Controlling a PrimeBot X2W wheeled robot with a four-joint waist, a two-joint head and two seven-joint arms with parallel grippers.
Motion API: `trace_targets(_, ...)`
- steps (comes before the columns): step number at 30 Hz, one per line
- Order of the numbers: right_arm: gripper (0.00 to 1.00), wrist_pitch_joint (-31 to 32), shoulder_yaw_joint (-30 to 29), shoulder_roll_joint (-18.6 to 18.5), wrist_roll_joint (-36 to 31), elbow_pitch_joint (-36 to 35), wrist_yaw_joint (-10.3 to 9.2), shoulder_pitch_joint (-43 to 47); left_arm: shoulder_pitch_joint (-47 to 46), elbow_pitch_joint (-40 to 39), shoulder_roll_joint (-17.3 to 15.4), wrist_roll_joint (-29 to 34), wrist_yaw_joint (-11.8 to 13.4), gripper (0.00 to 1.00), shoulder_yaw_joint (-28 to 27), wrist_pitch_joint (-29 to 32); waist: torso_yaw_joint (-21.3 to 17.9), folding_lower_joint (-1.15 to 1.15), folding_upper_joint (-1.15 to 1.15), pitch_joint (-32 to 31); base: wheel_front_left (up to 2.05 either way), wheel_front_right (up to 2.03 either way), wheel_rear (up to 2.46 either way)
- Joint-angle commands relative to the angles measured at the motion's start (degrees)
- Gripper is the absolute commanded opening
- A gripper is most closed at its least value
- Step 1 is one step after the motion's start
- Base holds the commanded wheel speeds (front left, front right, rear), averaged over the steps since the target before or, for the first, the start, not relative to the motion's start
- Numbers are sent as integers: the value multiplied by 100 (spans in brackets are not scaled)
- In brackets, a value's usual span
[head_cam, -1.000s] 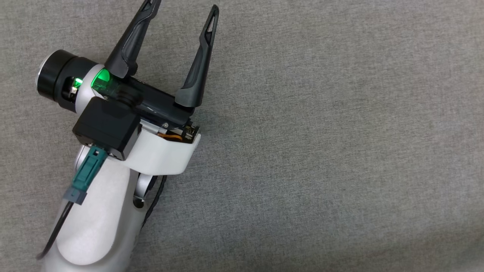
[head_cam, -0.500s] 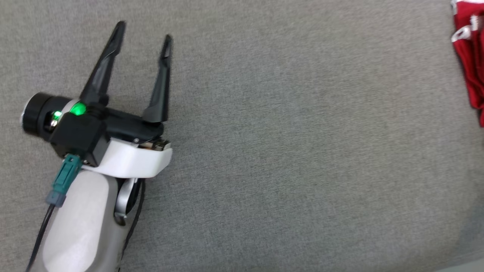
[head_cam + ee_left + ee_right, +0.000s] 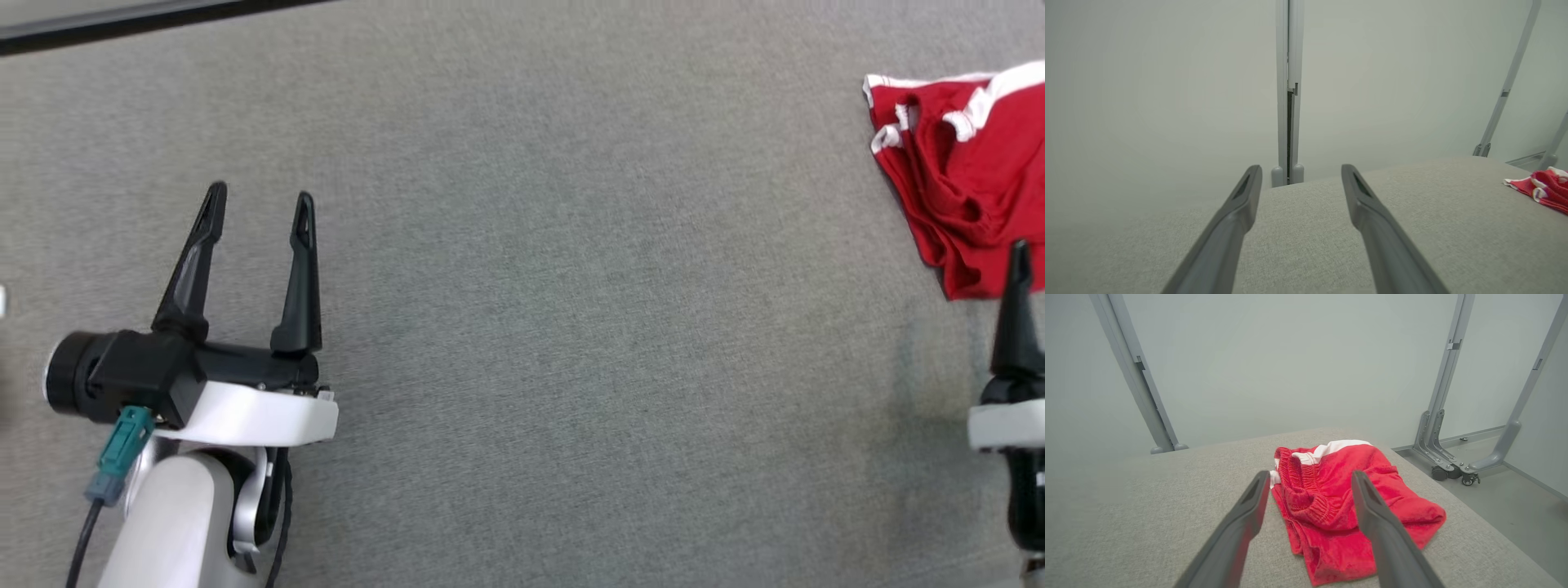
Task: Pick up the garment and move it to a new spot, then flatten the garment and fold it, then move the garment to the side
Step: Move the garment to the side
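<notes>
The garment is a pair of red shorts with white trim, lying bunched in a folded heap at the far right of the grey table. In the right wrist view the garment rests on the cloth just beyond and below my right gripper, whose jaws stand open with nothing held. One right finger rises at the right edge of the head view, its tip near the garment's near edge. My left gripper hovers open and empty at the table's left, far from the garment.
The grey fabric tabletop stretches between the two arms. Its far edge shows as a dark strip at the top left. Grey metal frame posts and a wheeled foot stand beyond the table's right edge.
The head camera has swung, bringing the garment and a right finger into the picture. The left gripper stays open and now sits lower and further left in it.
</notes>
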State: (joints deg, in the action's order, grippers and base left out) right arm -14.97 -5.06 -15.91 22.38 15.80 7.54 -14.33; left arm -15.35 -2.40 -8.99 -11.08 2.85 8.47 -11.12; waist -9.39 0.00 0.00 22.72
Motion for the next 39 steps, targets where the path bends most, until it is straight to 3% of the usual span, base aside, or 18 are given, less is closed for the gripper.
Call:
trace_targets(1,100,-26,29,46,-99,-146,-8,114,107,39,-22,-44,49,100,-42,-9,169,0,0,-171,0,0,0)
trace_targets(8,100,370,100,308,-376,-921,-6,643,520,291,113,-204,239,100,-142,-73,654,0,0,-601,0,0,0)
trace_targets(15,100,888,143,393,-618,-1500,-5,1091,907,590,81,-329,273,100,-218,-139,958,0,0,-1015,0,0,0)
trace_targets(39,100,1591,274,658,-881,-2441,-5,2342,1826,1087,-79,-525,206,100,-136,-98,983,0,0,-2135,0,0,0)
